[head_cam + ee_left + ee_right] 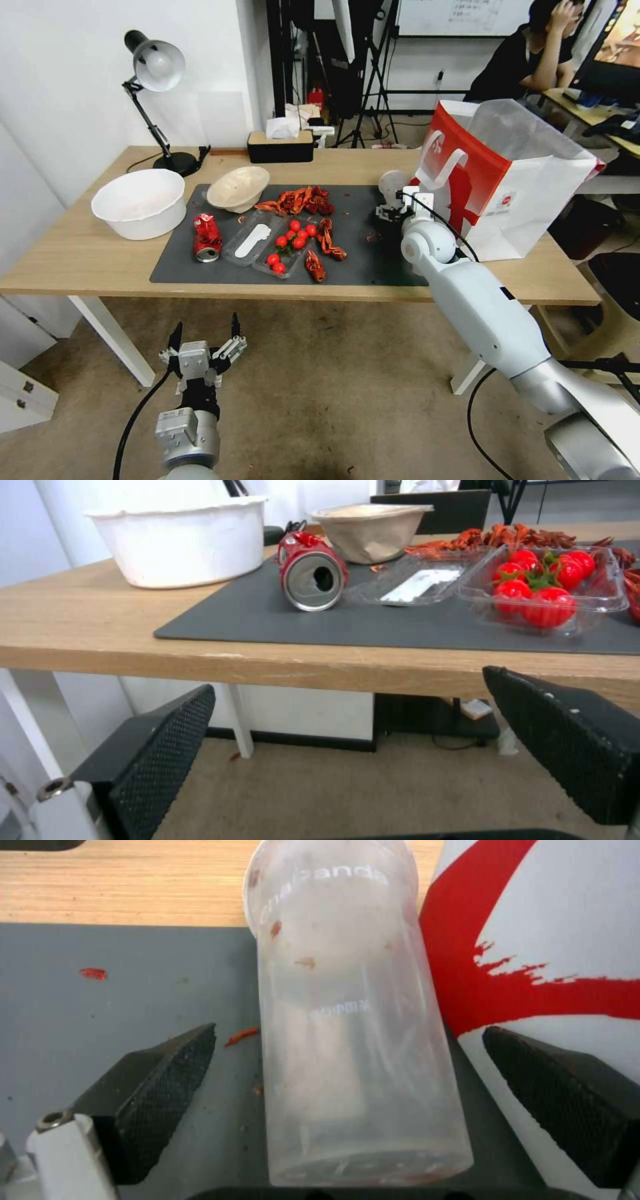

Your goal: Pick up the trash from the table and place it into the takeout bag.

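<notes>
Takeout bag [507,180] standing just beside the right gripper [399,212], on the counter [80,253]. Clear plastic cup [347,1030] lying on the dark mat [120,1005] between the released fingers [160,1080], touching neither. Probably light, thin-walled, slippery and easily crushed; best pinched gently mid-body. Left gripper [207,337] parked just off the counter edge, spread wide.
</notes>
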Controlling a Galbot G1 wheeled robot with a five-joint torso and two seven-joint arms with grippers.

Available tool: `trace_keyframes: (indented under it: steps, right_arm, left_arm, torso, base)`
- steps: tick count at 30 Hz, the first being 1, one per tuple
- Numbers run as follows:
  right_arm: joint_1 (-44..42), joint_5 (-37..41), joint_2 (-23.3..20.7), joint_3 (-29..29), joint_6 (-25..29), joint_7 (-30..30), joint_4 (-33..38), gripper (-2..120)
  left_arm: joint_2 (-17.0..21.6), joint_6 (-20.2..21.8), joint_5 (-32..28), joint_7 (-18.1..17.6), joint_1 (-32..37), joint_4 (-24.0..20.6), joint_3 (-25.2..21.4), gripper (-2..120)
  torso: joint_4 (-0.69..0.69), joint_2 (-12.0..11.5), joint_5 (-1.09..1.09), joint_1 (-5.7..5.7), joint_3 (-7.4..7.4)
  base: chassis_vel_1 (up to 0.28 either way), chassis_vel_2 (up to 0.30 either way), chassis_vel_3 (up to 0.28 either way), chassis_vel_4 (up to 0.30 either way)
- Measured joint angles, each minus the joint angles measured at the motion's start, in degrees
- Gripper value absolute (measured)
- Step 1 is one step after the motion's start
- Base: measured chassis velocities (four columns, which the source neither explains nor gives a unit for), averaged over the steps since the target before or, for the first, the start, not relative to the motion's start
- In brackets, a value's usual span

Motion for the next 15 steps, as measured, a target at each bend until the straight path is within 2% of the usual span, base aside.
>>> trace_keyframes:
  steps: [10, 15]
  right_arm:
    - [0.6, 0.1, -0.1, -0.1, -0.2, -0.5, -1.6, 99]
    - [0.4, 0.3, -0.1, -0.1, -0.7, -0.4, -1.4, 88]
  left_arm:
    - [0.1, 0.0, 0.1, 0.0, 0.2, -0.1, 0.0, 100]
    - [0.1, 0.0, 0.1, 0.0, 0.0, 0.0, 0.0, 100]
  torso:
    - [0.0, 0.0, 0.0, 0.0, 0.0]
    - [-0.01, 0.0, 0.0, 0.0, 0.0]
  base:
    - [0.0, 0.0, 0.0, 0.0]
    - [0.0, 0.0, 0.0, 0.0]
